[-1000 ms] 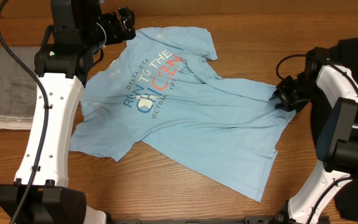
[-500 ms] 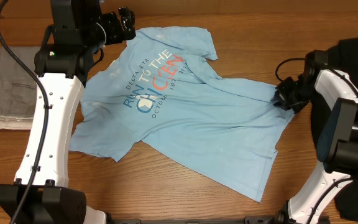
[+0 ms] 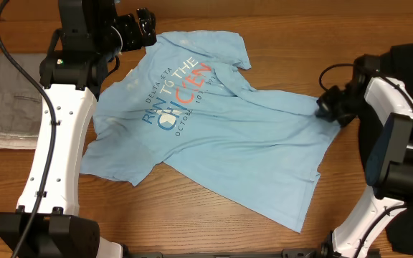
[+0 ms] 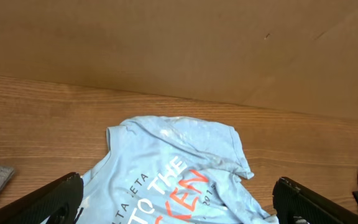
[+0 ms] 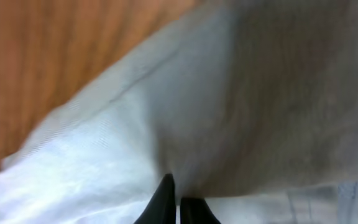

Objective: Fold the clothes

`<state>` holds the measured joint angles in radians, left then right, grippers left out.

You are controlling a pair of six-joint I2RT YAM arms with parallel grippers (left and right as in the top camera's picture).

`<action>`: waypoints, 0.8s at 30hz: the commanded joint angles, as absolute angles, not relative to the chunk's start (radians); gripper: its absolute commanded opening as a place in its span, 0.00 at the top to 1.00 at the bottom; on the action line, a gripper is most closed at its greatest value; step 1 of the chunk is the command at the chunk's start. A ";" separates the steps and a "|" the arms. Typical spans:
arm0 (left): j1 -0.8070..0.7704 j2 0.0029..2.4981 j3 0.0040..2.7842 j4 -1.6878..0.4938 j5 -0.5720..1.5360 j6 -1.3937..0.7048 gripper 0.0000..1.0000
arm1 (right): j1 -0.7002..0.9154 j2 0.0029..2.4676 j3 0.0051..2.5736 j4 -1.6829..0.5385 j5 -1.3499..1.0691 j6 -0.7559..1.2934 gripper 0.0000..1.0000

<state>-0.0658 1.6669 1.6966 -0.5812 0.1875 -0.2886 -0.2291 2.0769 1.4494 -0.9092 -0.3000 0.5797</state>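
Note:
The light blue T-shirt (image 3: 214,129) lies spread on the wooden table, print side up, with white, dark blue and orange-red lettering (image 3: 176,97). My left gripper (image 3: 143,29) hovers at the shirt's far edge; in the left wrist view its gripper (image 4: 178,183) is wide open over the print, with the shirt (image 4: 179,155) below it. My right gripper (image 3: 330,106) is at the shirt's right edge. In the right wrist view its gripper (image 5: 179,202) is shut with the pale cloth (image 5: 123,143) pinched between the tips.
A folded grey garment (image 3: 9,100) lies at the left edge of the table. A black cloth (image 3: 407,61) is heaped at the far right behind the right arm. A brown wall (image 4: 179,43) stands behind the table.
My right gripper has shifted slightly toward the far side at the shirt's right edge. The left arm and the rest of the shirt have not moved.

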 commanded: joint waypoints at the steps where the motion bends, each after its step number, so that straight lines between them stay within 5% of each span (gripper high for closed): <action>1: -0.072 1.671 1.691 -0.580 0.192 -0.299 0.00 | -0.230 2.072 1.547 -0.900 -0.305 0.581 0.96; 10: -0.072 1.671 1.691 -0.580 0.192 -0.299 0.00 | -0.230 2.072 1.552 -0.834 -0.250 0.581 0.95; 24: -0.072 1.671 1.691 -0.580 0.192 -0.299 0.00 | -0.229 2.072 1.551 -0.817 -0.216 0.577 0.75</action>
<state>-0.0658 1.6669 1.6966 -0.5812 0.1875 -0.2886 -0.2291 2.0769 1.5272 -0.8223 -0.2413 0.5797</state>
